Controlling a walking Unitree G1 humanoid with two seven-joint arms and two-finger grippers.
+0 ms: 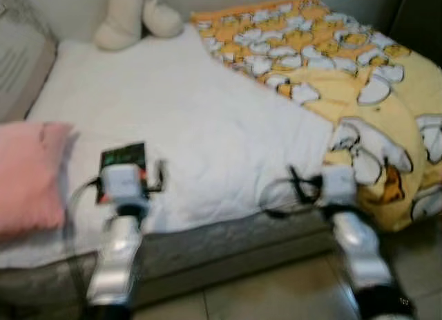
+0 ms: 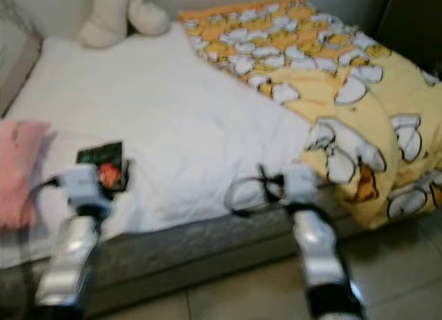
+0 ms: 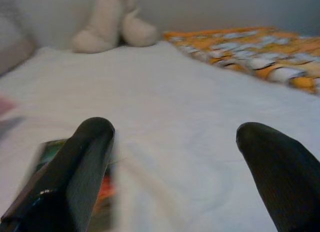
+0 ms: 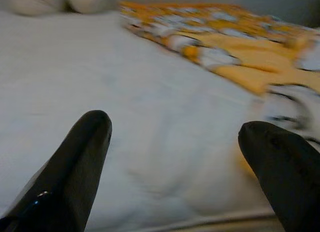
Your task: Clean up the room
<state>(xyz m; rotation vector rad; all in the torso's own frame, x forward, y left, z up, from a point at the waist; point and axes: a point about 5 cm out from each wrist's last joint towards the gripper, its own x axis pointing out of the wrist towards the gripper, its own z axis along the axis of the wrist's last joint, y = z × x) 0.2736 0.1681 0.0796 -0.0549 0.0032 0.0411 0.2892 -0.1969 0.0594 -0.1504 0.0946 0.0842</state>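
A bed (image 1: 207,119) covered by a white, softly wrinkled sheet is seen across most of the head views, its grey mattress edge running along the lower part of the frame above a tiled floor (image 1: 276,299). No container is seen holding anything; loose things lie directly on the sheet. A small flat dark packet (image 2: 103,164) with green and red printing is seen at the lower left of the frame, near the mattress edge. A pink, soft pillow (image 1: 27,175) is placed at the left edge. A cream plush toy (image 1: 135,16), rounded and limp, is propped at the upper left against the wall. A yellow-and-orange blanket (image 1: 345,78) printed with white shapes is bunched over the right half of the frame and hangs over the bed's near corner.

Both silver arms are raised forward from the bottom of the frame toward the bed. The left gripper (image 3: 172,157) is held well above the sheet beside the packet, its two black fingers (image 3: 75,172) spread wide and nothing held. The right gripper (image 4: 175,162) is held over the sheet near the blanket's edge, its fingers (image 4: 75,162) likewise wide apart and empty.
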